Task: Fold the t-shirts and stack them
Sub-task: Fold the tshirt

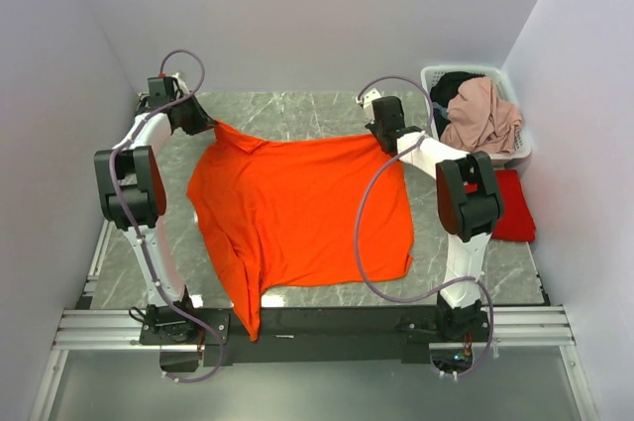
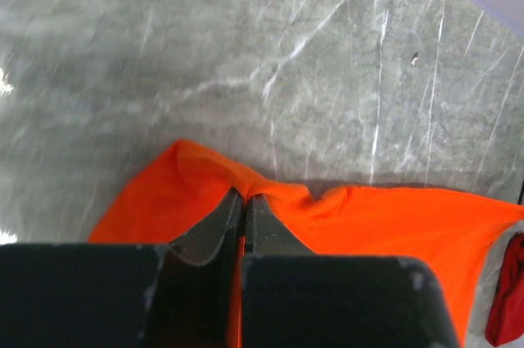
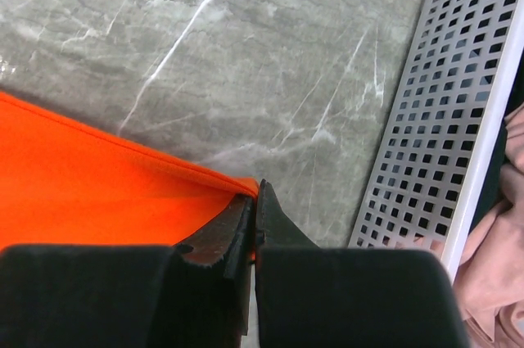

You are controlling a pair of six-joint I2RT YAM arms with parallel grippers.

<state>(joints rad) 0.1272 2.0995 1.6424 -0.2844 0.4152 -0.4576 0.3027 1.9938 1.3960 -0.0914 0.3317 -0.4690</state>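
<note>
We see the orange tee (image 1: 297, 213) spread over the middle of the table (image 1: 297, 109), one end reaching past the near edge at 7 o'clock. The basket (image 1: 517, 152) of clothes sits at 2 o'clock and the red tee (image 1: 513, 211) at 3 o'clock. Our left gripper (image 2: 244, 194) is clamped on the orange tee's 11 o'clock corner, our right gripper (image 3: 255, 188) on its 1 o'clock corner. To fold well, we judge both arms should lift together, hold the far edge taut, and carry it evenly toward 6 o'clock. We can read no writing or brand.
</note>
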